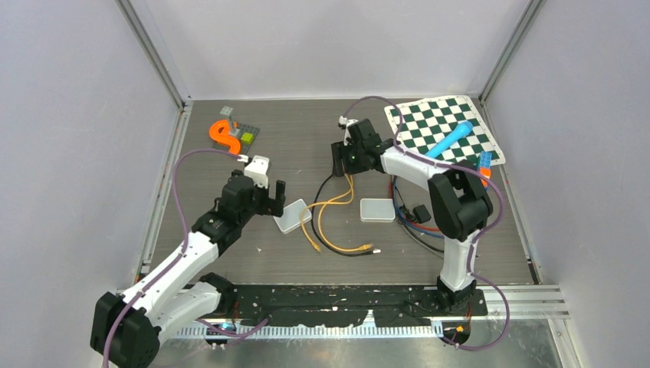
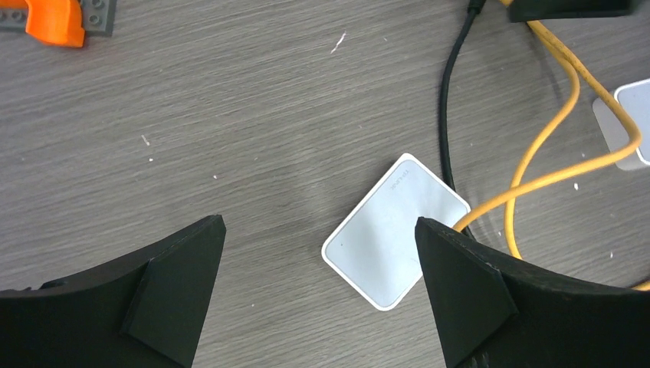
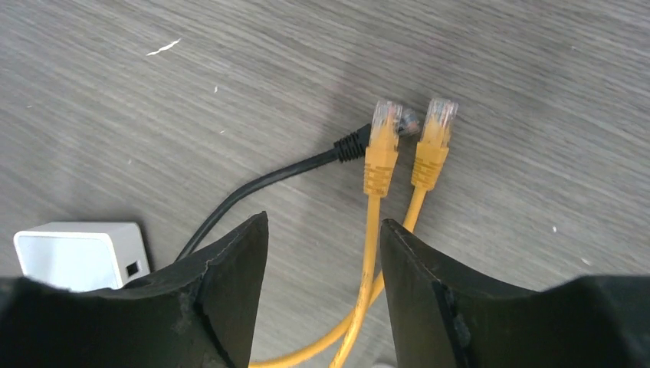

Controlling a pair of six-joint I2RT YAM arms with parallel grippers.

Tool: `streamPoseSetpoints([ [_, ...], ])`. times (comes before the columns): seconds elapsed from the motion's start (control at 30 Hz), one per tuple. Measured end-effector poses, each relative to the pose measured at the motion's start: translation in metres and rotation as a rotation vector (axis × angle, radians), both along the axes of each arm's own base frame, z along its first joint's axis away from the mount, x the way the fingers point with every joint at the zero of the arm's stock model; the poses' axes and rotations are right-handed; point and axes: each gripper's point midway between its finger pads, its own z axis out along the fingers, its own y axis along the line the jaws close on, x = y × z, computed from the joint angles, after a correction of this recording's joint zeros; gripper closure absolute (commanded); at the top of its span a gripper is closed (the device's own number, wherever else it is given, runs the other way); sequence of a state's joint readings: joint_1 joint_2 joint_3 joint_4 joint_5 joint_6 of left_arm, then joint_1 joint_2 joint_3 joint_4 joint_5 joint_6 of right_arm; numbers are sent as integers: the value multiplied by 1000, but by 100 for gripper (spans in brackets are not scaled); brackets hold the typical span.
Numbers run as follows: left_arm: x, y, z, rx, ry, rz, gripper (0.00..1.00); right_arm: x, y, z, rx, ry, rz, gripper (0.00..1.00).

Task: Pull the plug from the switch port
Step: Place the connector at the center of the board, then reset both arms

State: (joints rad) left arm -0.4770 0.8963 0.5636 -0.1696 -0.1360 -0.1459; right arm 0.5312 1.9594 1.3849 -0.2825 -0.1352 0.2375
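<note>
Two yellow cable plugs and a black plug lie loose on the table, just beyond my right gripper. That gripper is open, and a yellow cable runs untouched between its fingers. A white switch box with a dark side port sits at the lower left of the right wrist view. My left gripper is open wide above the same white switch box, which lies flat near its right finger. From above, only the right gripper hovers over the cables.
An orange piece on a grey plate sits at the back left. A green checkered mat with a blue cylinder lies at the back right. A second white box and red, blue and black cables lie by the right arm.
</note>
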Motion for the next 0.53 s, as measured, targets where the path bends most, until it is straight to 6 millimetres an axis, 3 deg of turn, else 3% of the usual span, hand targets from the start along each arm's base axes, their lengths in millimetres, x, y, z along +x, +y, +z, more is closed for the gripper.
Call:
streamPoseSetpoints([
  [0.1,6,1,0,-14,22,48,0,-7,-8,25,6,-47,-15,30],
  [0.23,15,4,10,-44,16,123,0,-25,-37,83,28,-200,-88,21],
  [0.37,18,9,13,-62,7,179,0,-54,-90,136,57,-390,-260,18],
  [0.43,19,11,15,-68,0,191,0,-70,-116,149,75,-458,-351,17],
  [0.53,21,11,17,-81,-8,206,1,-91,-148,148,84,-512,-465,16],
])
